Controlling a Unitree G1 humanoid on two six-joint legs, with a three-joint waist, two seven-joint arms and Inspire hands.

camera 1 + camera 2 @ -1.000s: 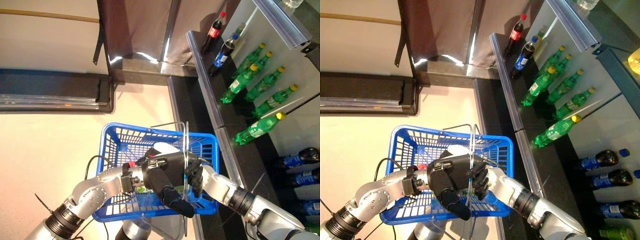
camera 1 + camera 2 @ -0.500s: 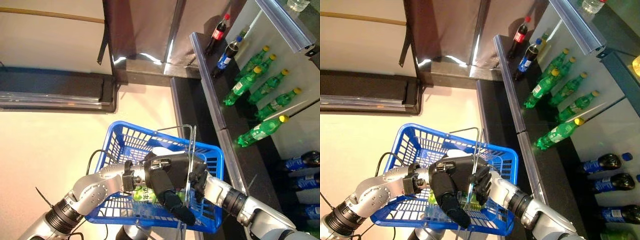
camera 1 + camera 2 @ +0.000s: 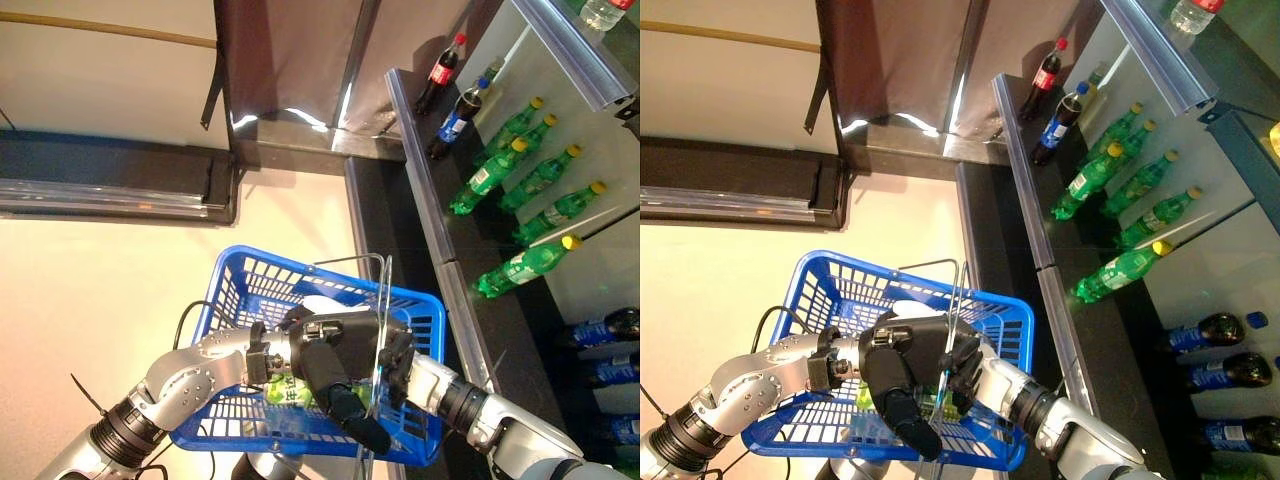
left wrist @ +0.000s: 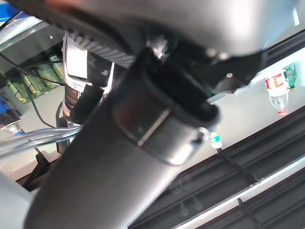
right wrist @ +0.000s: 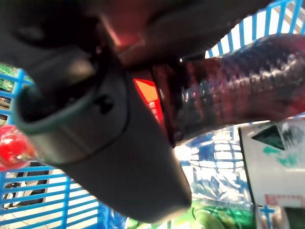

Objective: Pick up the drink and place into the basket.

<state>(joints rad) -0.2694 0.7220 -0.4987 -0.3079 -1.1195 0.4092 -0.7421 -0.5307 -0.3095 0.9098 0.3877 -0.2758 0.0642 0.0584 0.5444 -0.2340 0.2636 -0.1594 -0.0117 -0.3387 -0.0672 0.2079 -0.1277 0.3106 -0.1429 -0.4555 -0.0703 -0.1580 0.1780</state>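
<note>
Both hands over blue basket [image 3: 232, 300]. Left hand [image 3: 395, 362] grips wire handle [image 3: 383, 300]; right hand above green bottle [image 3: 285, 390], finger state unclear

Both arms are showing in the lower part of the frame in the eye views. The right arm is coming in from the lower left, elbow bent, forearm running toward lower centre. The right hand is sitting at lower centre, one dark finger pointing down and to the right. The left arm is entering from the lower right. The left hand [image 3: 394, 358] is lying just beside the right, fingers curled.
</note>
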